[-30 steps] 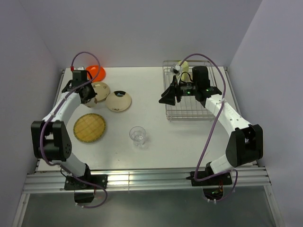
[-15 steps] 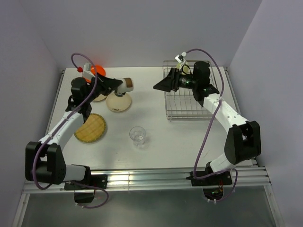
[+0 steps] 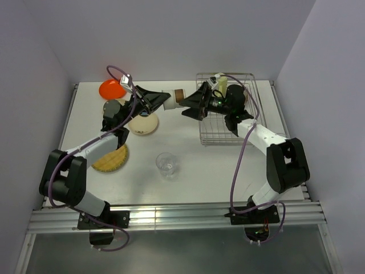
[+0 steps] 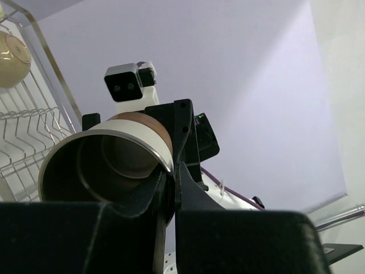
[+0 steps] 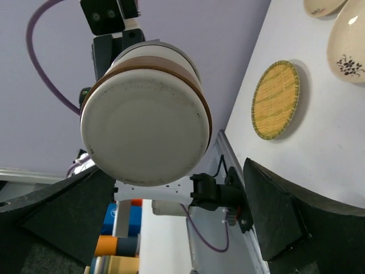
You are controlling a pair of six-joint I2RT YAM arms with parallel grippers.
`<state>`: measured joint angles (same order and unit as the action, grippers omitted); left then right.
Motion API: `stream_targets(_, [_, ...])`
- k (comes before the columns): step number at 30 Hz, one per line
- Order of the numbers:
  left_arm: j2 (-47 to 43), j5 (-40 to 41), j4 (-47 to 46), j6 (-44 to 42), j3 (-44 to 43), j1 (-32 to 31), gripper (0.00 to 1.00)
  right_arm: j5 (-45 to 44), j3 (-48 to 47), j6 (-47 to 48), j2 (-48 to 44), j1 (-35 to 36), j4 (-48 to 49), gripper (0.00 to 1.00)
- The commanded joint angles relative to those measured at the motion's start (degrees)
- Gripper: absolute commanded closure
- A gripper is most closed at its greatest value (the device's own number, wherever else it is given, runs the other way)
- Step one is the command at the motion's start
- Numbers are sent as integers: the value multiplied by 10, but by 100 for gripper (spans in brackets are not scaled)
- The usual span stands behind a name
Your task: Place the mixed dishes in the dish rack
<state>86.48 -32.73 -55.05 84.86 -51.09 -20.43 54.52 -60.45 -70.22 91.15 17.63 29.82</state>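
Cream cup (image 3: 173, 98) moved near dish rack (image 3: 225, 142), left fingers (image 3: 150, 96) gripping, right fingers (image 5: 279, 220) spread

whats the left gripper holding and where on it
A cream cup with a brown band, pinched at its rim by the left gripper; the right gripper is open.

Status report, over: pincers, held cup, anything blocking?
Left pincer shut on cup, mid-air. Right pincer open, facing cup base. Rack behind it, mug inside. Nothing between.
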Motion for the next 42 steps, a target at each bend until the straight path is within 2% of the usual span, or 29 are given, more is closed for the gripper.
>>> stream_targets(1, [6,-1,-105,37,-8,-11,100,-11,9,-50,-19,2,69,0])
stream_targets(9, [20,-3,-92,34,-10,-31,100,-7,-15,-50,1,2,80,0])
stream_targets(16, [14,-6,-79,28,-4,-35,100,-27,-41,-4,11,1,45,0])
stream_targets(19, [9,-7,-63,20,-2,-36,100,-27,-48,-1,17,0,45,4])
stream_targets(21, [7,-8,-58,16,1,-36,100,-27,-51,4,18,1,45,10])
stream_targets(24, [4,-6,-46,8,6,-36,100,-17,-50,-1,18,1,60,28])
stream_targets(25, [5,-6,-45,7,6,-36,100,-11,-49,-5,17,1,68,40])
stream_targets(27, [7,-5,-39,0,4,-36,100,-2,-43,-19,15,1,96,54])
stream_targets(28, [10,-6,-35,-1,0,-36,100,2,-41,-22,14,1,101,67])
stream_targets(30, [14,-6,-32,-5,-3,-36,99,14,-37,-30,14,1,116,79])
stream_targets(31, [19,-7,-32,-4,-7,-36,96,16,-34,-32,10,1,120,86])
stream_targets(33, [24,-11,-33,0,-10,-36,90,21,-33,-19,8,0,120,92])
stream_targets(34, [27,-14,-31,1,-15,-35,77,24,-37,-12,6,-1,118,99])
stream_targets(36, [27,-20,-18,-9,-19,-35,63,43,-47,28,8,-10,95,100])
stream_targets(37, [21,-20,-12,-18,-22,-35,46,51,-62,75,10,-15,77,100])
stream_targets(40, [-9,-4,48,-76,-24,-30,29,54,-98,171,12,-44,-32,100])
stream_targets(41, [-19,4,79,-97,-27,-29,26,52,-106,234,11,-52,-87,100])
stream_targets(42, [-44,26,153,-148,-37,-27,24,34,-128,273,10,-66,-129,100])
